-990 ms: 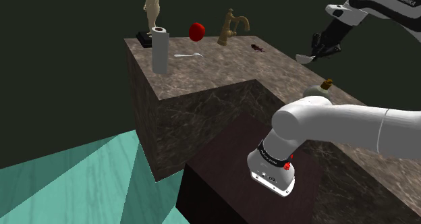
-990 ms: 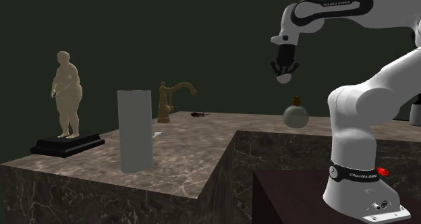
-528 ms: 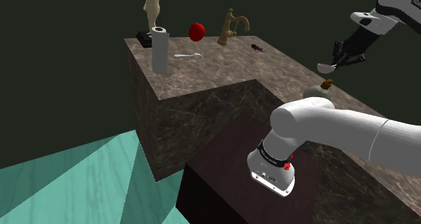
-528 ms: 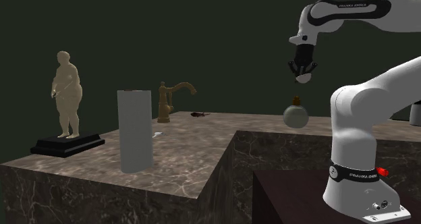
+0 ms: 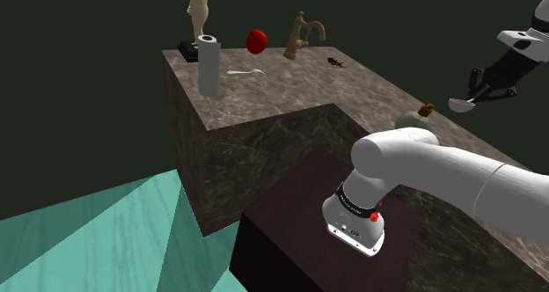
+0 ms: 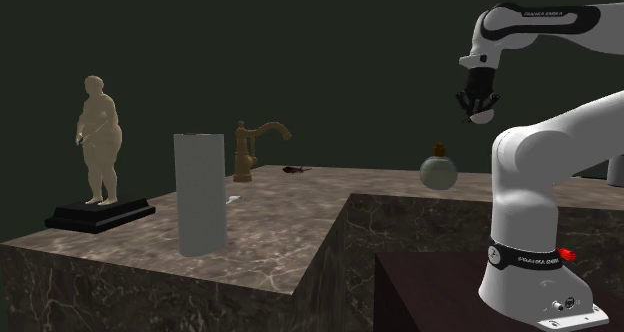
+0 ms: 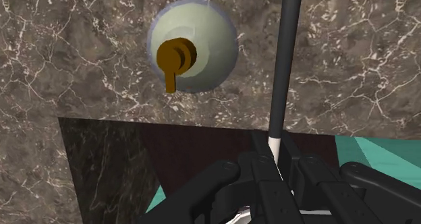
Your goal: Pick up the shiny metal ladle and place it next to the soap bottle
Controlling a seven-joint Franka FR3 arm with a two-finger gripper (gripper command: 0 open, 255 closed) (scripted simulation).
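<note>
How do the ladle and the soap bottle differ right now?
The ladle hangs in the air, clasped by the tool; the bottle stands free on the counter. The ladle is a thin handle with a small bowl; the bottle is squat and round. The ladle is grey; the bottle is pale green with a brown pump. Shared: in the wrist view the handle passes close beside the bottle.

Shoulder view high behind stand (image 5: pixel 283 222), second exterior low along counter (image 6: pixel 270 232), wrist view overhead, sharing soap bottle (image 7: pixel 210 57)
</note>
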